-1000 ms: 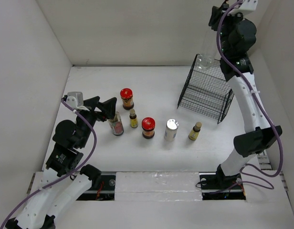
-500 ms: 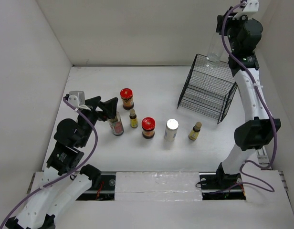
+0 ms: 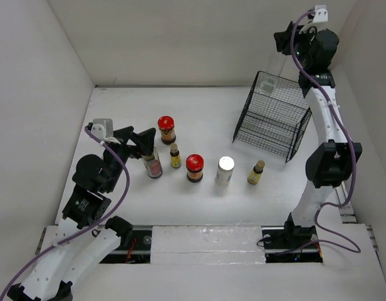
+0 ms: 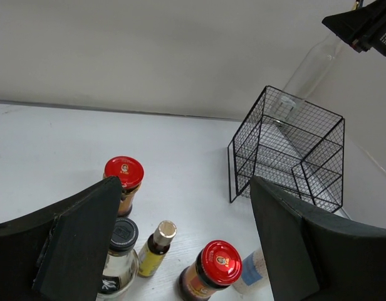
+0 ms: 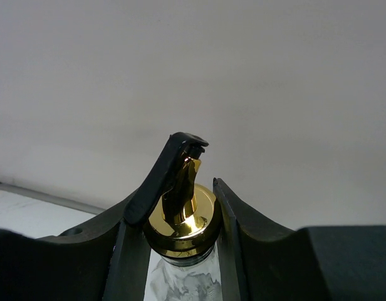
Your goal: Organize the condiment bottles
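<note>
Six bottles: two red-lidded jars (image 3: 166, 129) (image 3: 194, 167), two yellow bottles (image 3: 175, 155) (image 3: 256, 172), a shaker (image 3: 225, 170) and a clear jar (image 3: 153, 164) stand left of the basket (image 3: 268, 132), bare table (image 3: 212, 113) all round. The tall bottle (image 4: 309, 72) hangs tilted above the basket, right gripper (image 3: 286, 39) clamped on its spout. Left gripper (image 3: 133, 139) gapes empty by the clear jar.

- We saw bright, even, diffuse light in all views; shadows on the white table (image 3: 205, 119) were faint and soft.
- We noticed glare on the gold-spouted bottle (image 5: 182, 226) and the silver-capped shaker (image 3: 225, 163).
- We found the left gripper (image 4: 185, 207) dark and soft-edged near the lens.
</note>
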You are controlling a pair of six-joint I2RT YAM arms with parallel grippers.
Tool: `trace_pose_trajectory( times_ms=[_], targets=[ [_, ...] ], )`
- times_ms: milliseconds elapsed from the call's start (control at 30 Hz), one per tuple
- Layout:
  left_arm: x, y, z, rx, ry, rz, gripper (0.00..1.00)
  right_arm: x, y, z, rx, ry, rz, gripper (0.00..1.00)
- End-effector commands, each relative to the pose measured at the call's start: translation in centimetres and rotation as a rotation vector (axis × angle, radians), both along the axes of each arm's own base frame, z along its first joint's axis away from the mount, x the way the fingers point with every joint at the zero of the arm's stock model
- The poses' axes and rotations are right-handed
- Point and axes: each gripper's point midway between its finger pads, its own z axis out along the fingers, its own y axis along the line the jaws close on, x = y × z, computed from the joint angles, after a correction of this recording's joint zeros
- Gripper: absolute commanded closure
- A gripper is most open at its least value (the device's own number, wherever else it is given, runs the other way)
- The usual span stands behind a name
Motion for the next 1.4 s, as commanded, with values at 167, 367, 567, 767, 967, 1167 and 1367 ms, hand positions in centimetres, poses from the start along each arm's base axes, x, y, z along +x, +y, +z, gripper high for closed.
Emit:
trace_pose_trajectory(
  times_ms=[167,367,567,767,967,1167,1367],
  targets=[
    [0.1,-0.1,1.5,-0.023,-0.046,-0.002,0.21,-1.2,1.3,5.4,0.012,-0.204,0.107,0.99],
    [0.1,-0.1,1.5,-0.023,-0.046,-0.002,0.21,0.0,1.8,0.3,0.020,-0.119,0.115,0.99],
    [-0.2,0.0,1.7,-0.028,-0.054,-0.002,0.21,0.2,1.8,-2.8,0.016,-0.066,0.112,0.99],
    [-0.6,0.3,1.9,-0.033,-0.064,-0.002,0.21,0.4,1.4,-5.6,0.016,-0.025,0.088,0.99],
    [-0.8,0.4,2.2,-0.037,-0.072,-0.002,0.21,0.6,1.2,-8.4,0.020,0.017,0.078,0.87],
    [-0.8,0.6,2.2,-0.039,-0.071,0.007,0.21,0.1,1.0,-8.0,0.022,0.003,0.067,0.48],
    [-0.8,1.0,2.4,-0.046,-0.077,0.028,0.21,-1.6,0.5,-2.8,0.026,-0.062,0.033,0.19]
  ],
)
